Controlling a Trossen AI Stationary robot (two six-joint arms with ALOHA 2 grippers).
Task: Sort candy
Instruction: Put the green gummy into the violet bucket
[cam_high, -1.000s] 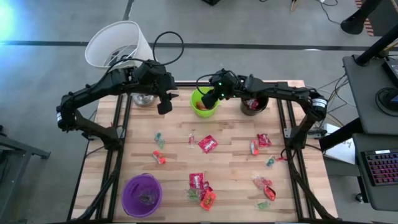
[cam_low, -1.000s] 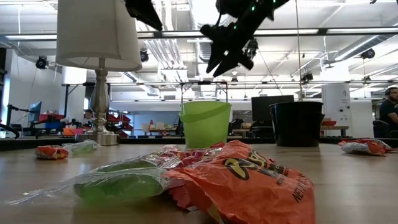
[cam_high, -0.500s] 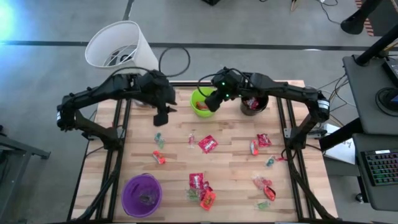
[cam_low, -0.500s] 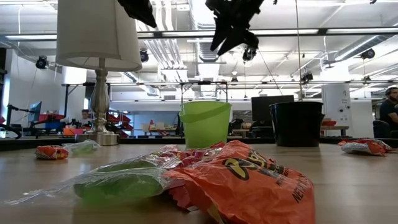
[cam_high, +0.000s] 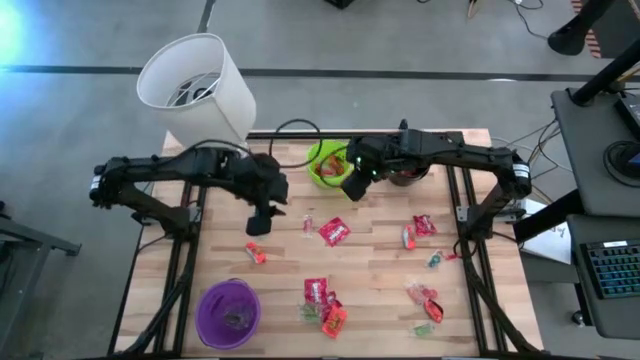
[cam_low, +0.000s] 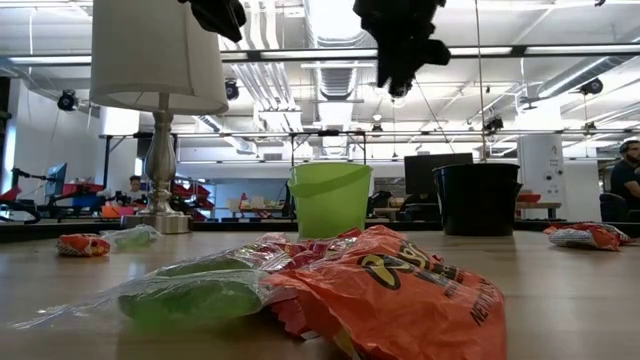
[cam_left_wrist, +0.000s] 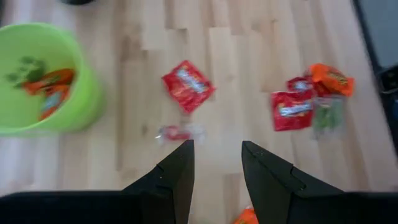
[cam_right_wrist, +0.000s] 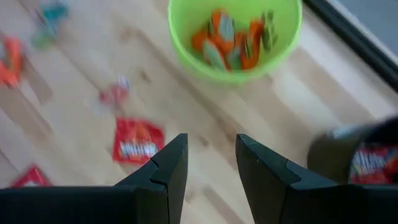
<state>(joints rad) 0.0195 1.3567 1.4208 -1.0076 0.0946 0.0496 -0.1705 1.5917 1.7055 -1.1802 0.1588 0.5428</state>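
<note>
- Fingers (cam_left_wrist: 177, 177) of the left gripper (cam_left_wrist: 216, 168) stand parted with nothing between them, hovering over bare wood near a small red candy (cam_left_wrist: 177, 132).
- Right gripper (cam_right_wrist: 208, 163) hangs spread and empty too, beside the green cup (cam_right_wrist: 235, 37), which holds orange sweets.
- Red packets (cam_high: 334, 231) lie scattered across the table (cam_high: 380, 250).

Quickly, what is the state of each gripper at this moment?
Left gripper: open, nothing between its fingers, above the table.
Right gripper: open, holding nothing, above the table near the green cup.
</note>
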